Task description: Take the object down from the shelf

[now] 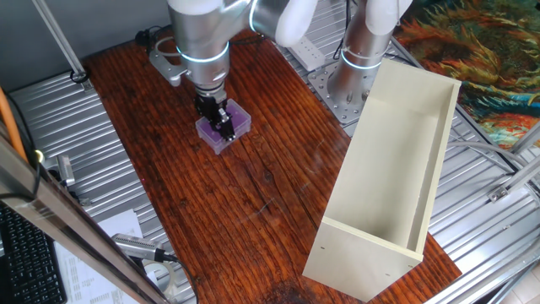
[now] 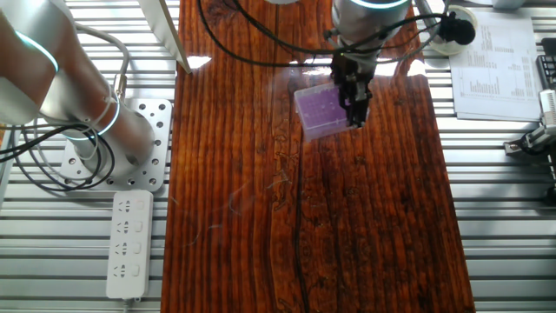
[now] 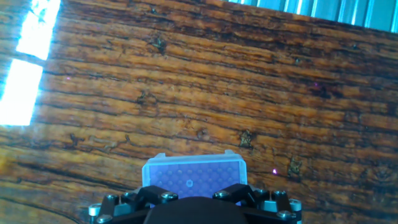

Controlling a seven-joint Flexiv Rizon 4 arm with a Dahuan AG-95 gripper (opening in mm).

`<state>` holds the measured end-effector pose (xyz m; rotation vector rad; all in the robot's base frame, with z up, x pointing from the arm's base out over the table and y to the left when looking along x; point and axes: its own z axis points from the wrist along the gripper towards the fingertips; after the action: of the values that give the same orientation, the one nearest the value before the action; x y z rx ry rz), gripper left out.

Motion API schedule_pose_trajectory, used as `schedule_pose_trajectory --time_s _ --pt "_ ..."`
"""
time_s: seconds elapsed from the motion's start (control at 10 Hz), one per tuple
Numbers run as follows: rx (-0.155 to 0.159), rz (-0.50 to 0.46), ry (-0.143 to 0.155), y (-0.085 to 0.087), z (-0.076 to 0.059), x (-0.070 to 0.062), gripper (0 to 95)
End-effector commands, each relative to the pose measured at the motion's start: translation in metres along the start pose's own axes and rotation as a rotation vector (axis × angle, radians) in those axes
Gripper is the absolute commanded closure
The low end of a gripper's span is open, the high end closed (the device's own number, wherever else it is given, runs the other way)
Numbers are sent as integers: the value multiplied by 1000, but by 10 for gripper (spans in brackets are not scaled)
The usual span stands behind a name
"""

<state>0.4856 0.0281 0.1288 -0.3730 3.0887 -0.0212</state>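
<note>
The purple box (image 1: 236,124) is held in the air well above the wooden table, at its far left in one fixed view. It also shows in the other fixed view (image 2: 316,110) and at the bottom of the hand view (image 3: 193,173), with pale dots on top. My gripper (image 1: 221,121) points straight down and is closed on the box's edge; in the other fixed view the gripper (image 2: 354,103) is at the box's right side. In the hand view the gripper (image 3: 194,194) straddles the box. The cream shelf (image 1: 354,177) lies on the table's right with its open face up, well apart from the box.
A second silver arm's base (image 1: 364,51) stands behind the shelf on a metal plate; it shows at the left in the other fixed view (image 2: 78,104). A white power strip (image 2: 130,243), printed papers (image 2: 495,61) and cables (image 2: 261,43) lie around the wooden table (image 2: 347,226).
</note>
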Motion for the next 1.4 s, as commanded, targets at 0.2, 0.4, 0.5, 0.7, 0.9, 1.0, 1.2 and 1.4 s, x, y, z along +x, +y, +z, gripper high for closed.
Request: schedule_pose_trajectory --time_s 0.2,0.4,0.5,0.7,0.9,1.0,1.2,1.4 --pt "-11 -25 -12 0 0 -1 950" --pt "-16 -12 11 0 0 -1 950" --pt "-17 11 31 0 0 -1 950" --pt "-17 18 26 0 0 -1 950" --pt "-19 34 15 -3 10 -5 950" --pt "-17 38 15 -5 17 -9 950" --pt "-14 34 13 -8 27 -16 950" --pt "-16 22 -5 -10 37 -19 950"
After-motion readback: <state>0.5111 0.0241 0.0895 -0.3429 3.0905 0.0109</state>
